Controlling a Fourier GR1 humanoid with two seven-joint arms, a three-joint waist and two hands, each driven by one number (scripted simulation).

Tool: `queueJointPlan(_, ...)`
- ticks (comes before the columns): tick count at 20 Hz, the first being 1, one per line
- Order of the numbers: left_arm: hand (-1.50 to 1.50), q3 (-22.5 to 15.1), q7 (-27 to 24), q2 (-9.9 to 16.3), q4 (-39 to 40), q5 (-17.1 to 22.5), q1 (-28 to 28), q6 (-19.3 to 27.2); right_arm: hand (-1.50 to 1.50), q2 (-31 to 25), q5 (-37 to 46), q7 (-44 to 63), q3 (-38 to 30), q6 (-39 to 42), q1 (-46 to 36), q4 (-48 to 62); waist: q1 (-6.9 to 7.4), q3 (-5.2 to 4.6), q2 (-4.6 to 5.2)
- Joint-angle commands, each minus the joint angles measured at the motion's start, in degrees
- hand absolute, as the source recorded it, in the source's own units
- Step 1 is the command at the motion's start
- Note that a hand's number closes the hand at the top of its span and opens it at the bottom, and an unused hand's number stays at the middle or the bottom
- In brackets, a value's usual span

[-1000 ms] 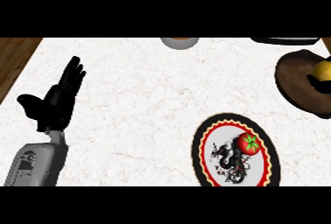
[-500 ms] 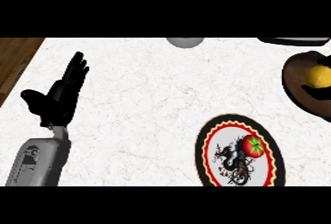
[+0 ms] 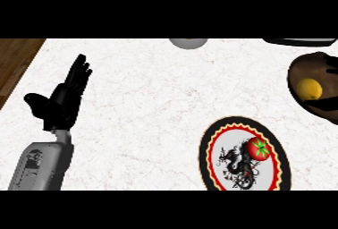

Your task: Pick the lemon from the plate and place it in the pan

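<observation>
— Yellow lemon (image 3: 309, 88) over on the brown dish (image 3: 298, 71) at the far right, not on the patterned plate (image 3: 218, 147); only a tomato (image 3: 259, 149) there.

— Put down yet?

— Hard to say. Looks to be lying on the dish. Dark shapes above and below it, likely the right hand (image 3: 328, 105), mostly cut off by the edge. Open or closed, cannot tell.

— And the left hand (image 3: 63, 100)?

— Open and straight, resting upright at the left, well apart from everything.

— So which step?

— Probably the release. Next: draw the right hand away, leaving the lemon in the brown dish, which is the pan.
</observation>
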Motion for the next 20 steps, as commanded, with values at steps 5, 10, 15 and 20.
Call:
queueJointPlan(5, 0.00, 0.4, -0.4, -0.1, 0.0, -0.4, 1.7, 0.6, -1.50, -4.0, -10.4, -7.9, -10.0, 6.1, -0.2, 2.7, -1.77, -0.04, -0.67)
queueJointPlan(10, 0.00, 1.8, -1.6, 0.9, 0.9, 0.2, 2.1, 0.1, -1.50, -8.5, -12.4, -14.0, -11.1, 20.4, 6.4, 5.9, -3.38, -0.10, -1.01)
queueJointPlan(15, 0.00, 2.5, -1.0, 1.6, -0.3, 0.5, 4.2, -0.2, -1.50, -14.0, -14.1, -18.8, -11.5, 32.9, 10.8, 5.7, -4.17, -0.21, -1.74)
queueJointPlan(20, 0.00, 1.7, 0.6, 0.3, 0.3, -0.5, 2.8, 1.5, -1.50, -18.4, -15.4, -19.6, -10.8, 39.1, 13.4, 4.1, -5.26, -0.29, -2.02)
